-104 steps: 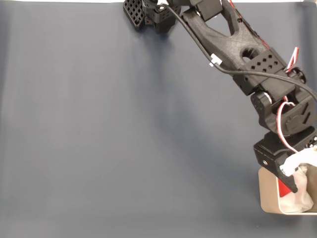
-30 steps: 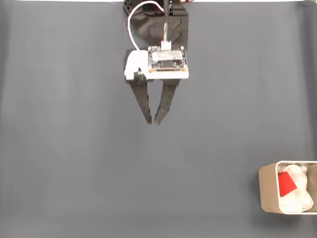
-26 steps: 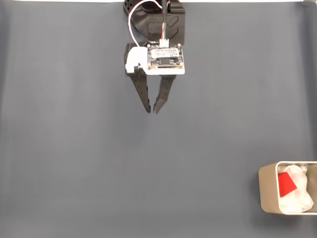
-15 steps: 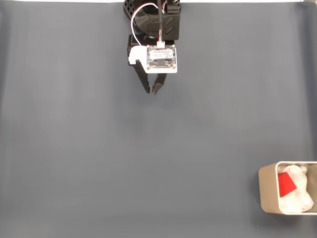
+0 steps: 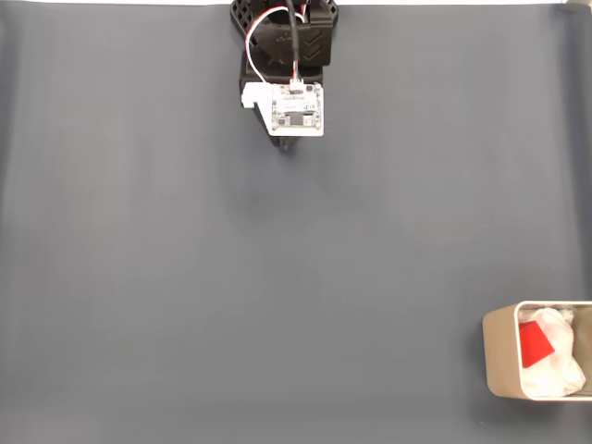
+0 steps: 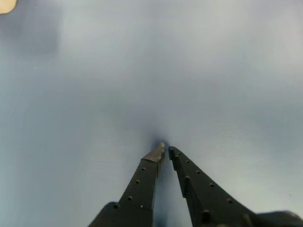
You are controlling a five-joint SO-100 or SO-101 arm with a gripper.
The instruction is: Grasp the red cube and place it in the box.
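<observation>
A: Start with the biggest thing. What fills the fixed view?

B: A dark grey-blue table cover [image 5: 231, 296], bare across the middle. At the top edge sits the black arm [image 5: 287, 42], folded up, with a white circuit board [image 5: 296, 109] on its wrist facing the camera.

A: And the box?

B: The beige box [image 5: 497, 356] is at the lower right corner, cut off by the frame edge. White lumpy padding [image 5: 560, 365] lies inside.

A: Where is the red cube?

B: The red cube [image 5: 533, 343] is in the box, resting against the padding near the left wall. It seems tilted, though it is too small to be certain.

A: The gripper?

B: In the wrist view the gripper [image 6: 165, 151] points at bare cloth, its two fingertips nearly touching, with nothing between them. It is well apart from the box.

A: So how far along?

B: I judge the task done: cube delivered, arm tucked at its base. Nothing looks left to do.
</observation>
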